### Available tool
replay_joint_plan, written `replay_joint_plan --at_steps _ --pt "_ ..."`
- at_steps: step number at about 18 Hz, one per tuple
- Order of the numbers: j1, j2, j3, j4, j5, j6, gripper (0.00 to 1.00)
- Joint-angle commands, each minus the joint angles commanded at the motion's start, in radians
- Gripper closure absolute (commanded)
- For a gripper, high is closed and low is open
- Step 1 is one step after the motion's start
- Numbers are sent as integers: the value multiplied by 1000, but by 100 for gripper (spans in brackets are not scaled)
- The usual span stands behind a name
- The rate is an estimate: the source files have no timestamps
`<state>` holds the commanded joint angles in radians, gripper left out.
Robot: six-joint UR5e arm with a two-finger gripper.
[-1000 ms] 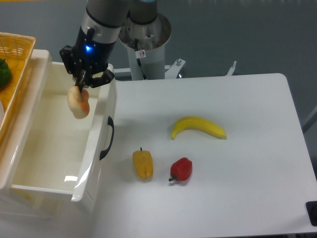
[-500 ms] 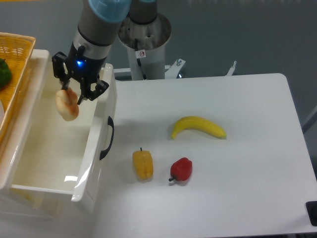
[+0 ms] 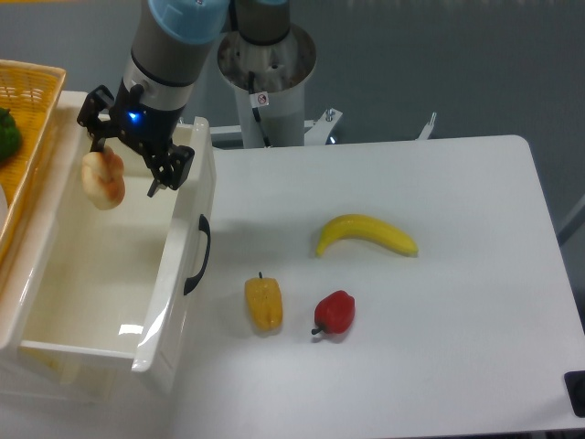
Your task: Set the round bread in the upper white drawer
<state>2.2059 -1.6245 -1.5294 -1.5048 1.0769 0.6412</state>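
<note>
The round bread (image 3: 102, 179), a pale tan lumpy bun, hangs in the air over the far left part of the open upper white drawer (image 3: 174, 283). My gripper (image 3: 111, 163) is wide open, letting go of the bun from above, tilted, with a blue light glowing on its wrist. The drawer is pulled out at the table's left side, its curved black handle (image 3: 196, 254) facing right. The drawer's inside shows nothing lying in it.
A woven yellow basket (image 3: 23, 128) with something green sits on top at the far left. On the white table lie a banana (image 3: 367, 235), a yellow pepper (image 3: 263, 304) and a red pepper (image 3: 335, 314). The arm's base column (image 3: 267, 78) stands behind the table.
My gripper has carried the bread leftward, from beside the drawer's right wall to over its far left part, and it has tilted further.
</note>
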Motion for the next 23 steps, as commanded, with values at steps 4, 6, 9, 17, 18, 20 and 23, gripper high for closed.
replay_joint_plan --at_steps 4,6,9,17,18,20,23 --pt "0 2 0 0 2 -2 1" --pt "0 2 0 0 3 -2 1" --pt "2 2 2 0 3 -2 1" --pt "40 2 3 20 49 15 0" --pt "44 2 3 37 66 26 0" --pt "49 3 3 51 100 31 0" --pt "66 3 3 60 170 31 0"
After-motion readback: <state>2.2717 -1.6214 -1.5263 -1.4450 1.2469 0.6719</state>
